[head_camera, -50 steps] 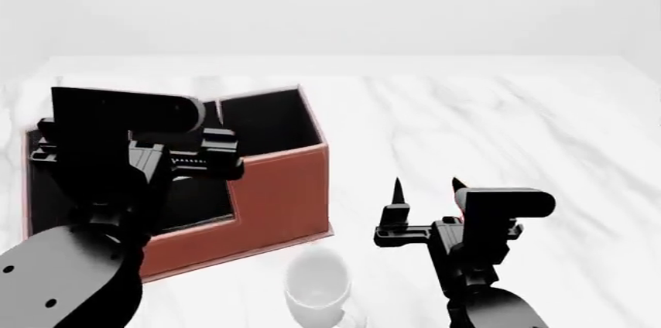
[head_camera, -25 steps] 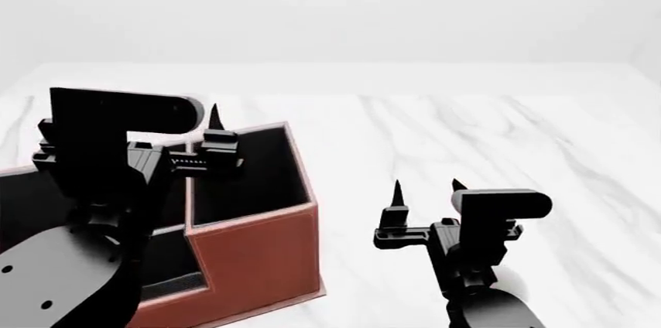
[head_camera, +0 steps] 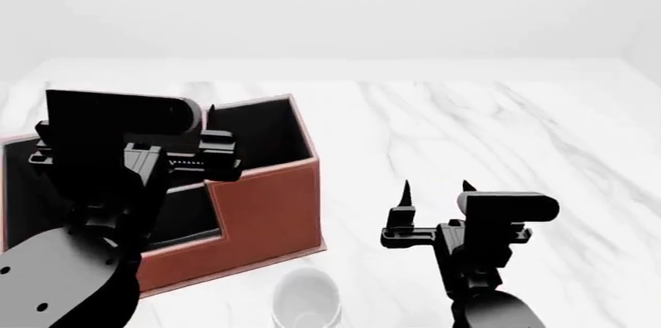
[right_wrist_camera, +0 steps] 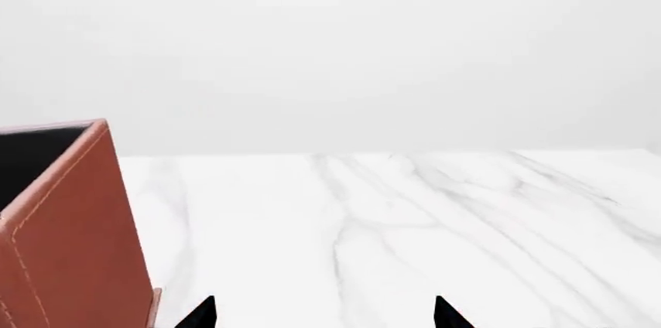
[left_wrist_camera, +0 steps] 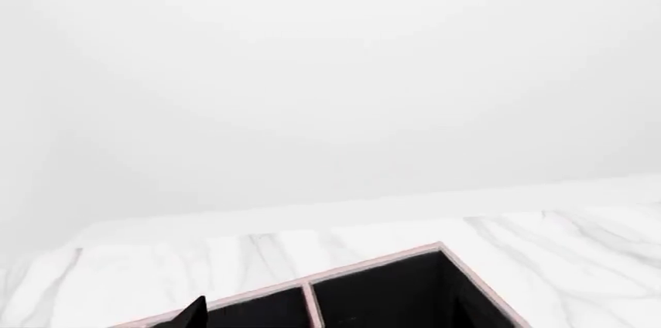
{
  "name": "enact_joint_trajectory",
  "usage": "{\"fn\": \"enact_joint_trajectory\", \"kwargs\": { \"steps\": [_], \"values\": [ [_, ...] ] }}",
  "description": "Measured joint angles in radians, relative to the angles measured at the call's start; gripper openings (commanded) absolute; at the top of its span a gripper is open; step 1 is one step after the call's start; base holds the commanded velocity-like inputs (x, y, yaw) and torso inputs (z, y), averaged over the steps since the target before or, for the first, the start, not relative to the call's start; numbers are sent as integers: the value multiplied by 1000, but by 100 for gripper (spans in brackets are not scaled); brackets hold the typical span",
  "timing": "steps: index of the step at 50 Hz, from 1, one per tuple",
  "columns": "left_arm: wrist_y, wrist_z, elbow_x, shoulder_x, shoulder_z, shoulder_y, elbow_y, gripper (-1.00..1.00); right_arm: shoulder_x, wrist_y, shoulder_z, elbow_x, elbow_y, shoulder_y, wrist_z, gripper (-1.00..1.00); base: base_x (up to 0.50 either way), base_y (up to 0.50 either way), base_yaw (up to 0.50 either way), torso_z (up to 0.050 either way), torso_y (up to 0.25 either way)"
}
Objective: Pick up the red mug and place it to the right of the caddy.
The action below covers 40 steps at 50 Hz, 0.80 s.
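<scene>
The red mug shows in none of the views. The caddy [head_camera: 263,204], a reddish-brown box with black compartments, stands at the left of the marble table. It also shows in the left wrist view [left_wrist_camera: 382,289] and the right wrist view [right_wrist_camera: 62,220]. My left gripper [head_camera: 186,131] hovers over the caddy's rear compartments; one fingertip [left_wrist_camera: 191,314] shows far off centre, so the jaws stand apart and hold nothing. My right gripper [head_camera: 436,189] is open and empty above bare table to the right of the caddy, and it also shows in the right wrist view [right_wrist_camera: 324,314].
A plain white mug [head_camera: 306,301] stands on the table just in front of the caddy's right front corner, left of my right arm. The white marble table [head_camera: 496,127] stretches to the right and back. A pale wall lies behind.
The head view has swung, so the caddy sits differently in the picture and the white mug is back in view at the bottom. Both grippers stay open and empty.
</scene>
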Motion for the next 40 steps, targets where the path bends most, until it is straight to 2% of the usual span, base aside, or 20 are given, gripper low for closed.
{"fn": "enact_joint_trajectory", "kwargs": {
  "steps": [25, 40],
  "values": [
    [37, -18, -18, -17, 8, 10, -20, 100, 129, -179, 186, 26, -15, -274, -33, 100, 0, 0, 0, 0, 0],
    [53, -28, -29, -25, 12, 15, -29, 100, 153, -226, 191, 4, 70, -318, -52, 100, 0, 0, 0, 0, 0]
  ]
}}
